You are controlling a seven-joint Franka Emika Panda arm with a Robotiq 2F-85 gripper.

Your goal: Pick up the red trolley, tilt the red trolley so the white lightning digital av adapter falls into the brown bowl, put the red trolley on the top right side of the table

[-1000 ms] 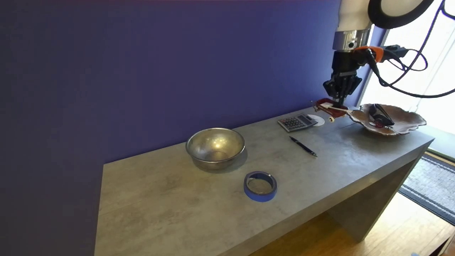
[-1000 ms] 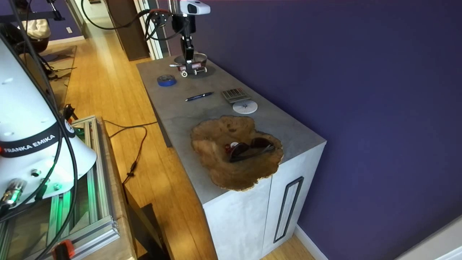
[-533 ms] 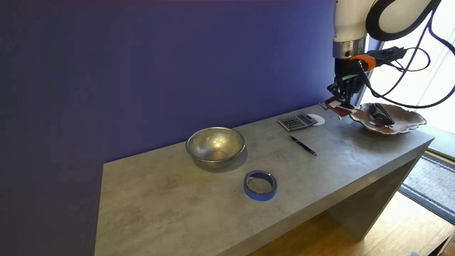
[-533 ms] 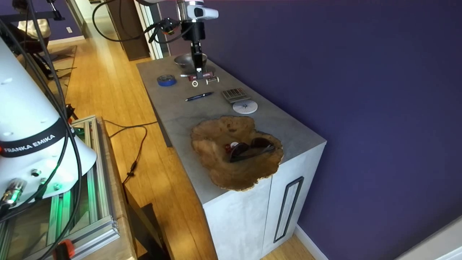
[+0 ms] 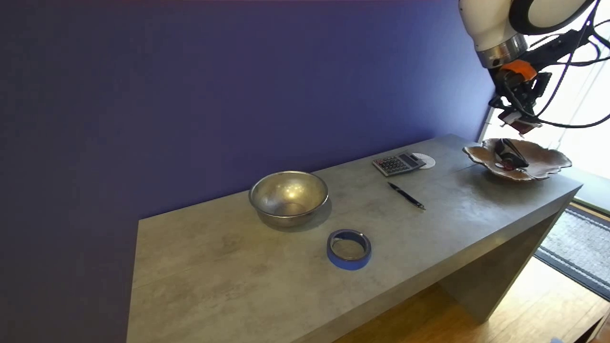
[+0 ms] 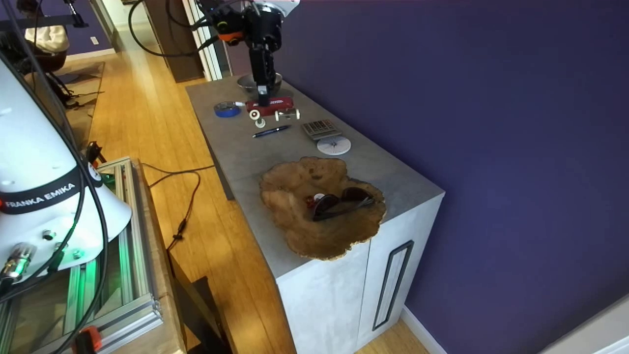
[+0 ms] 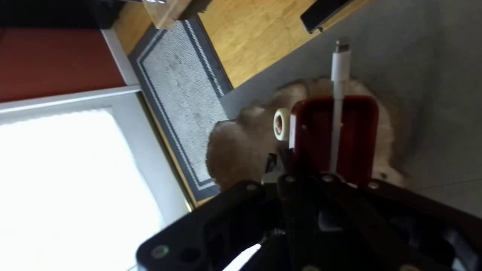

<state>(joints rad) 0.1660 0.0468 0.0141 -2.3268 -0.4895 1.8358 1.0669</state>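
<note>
My gripper (image 5: 525, 110) is shut on one side wall of the red trolley (image 5: 520, 126), held tilted in the air. The trolley also shows in an exterior view (image 6: 277, 104), wheels facing that camera, gripper (image 6: 264, 96) at its side. In the wrist view, the fingers (image 7: 281, 165) are dark and the trolley (image 7: 357, 131) is a red tray with a pale wheel. The white adapter (image 7: 340, 67) lies along the tray, its metal plug past the end. The brown bowl (image 7: 237, 146) is behind and beyond the trolley; it stands on the table's end in both exterior views (image 5: 543, 159) (image 6: 295, 211).
Sunglasses (image 6: 327, 206) and a small red and white thing lie in the brown bowl. On the table (image 5: 228, 267) are a silver bowl (image 5: 288, 200), blue tape ring (image 5: 349, 264), pen (image 5: 406, 195), calculator (image 5: 398, 163) and white disc (image 5: 425, 160). A purple wall (image 5: 286, 85) runs behind.
The gripper has risen, tilted and moved toward the brown bowl with the trolley. The trolley has gone from nearly level to tilted. The adapter is still in it.
</note>
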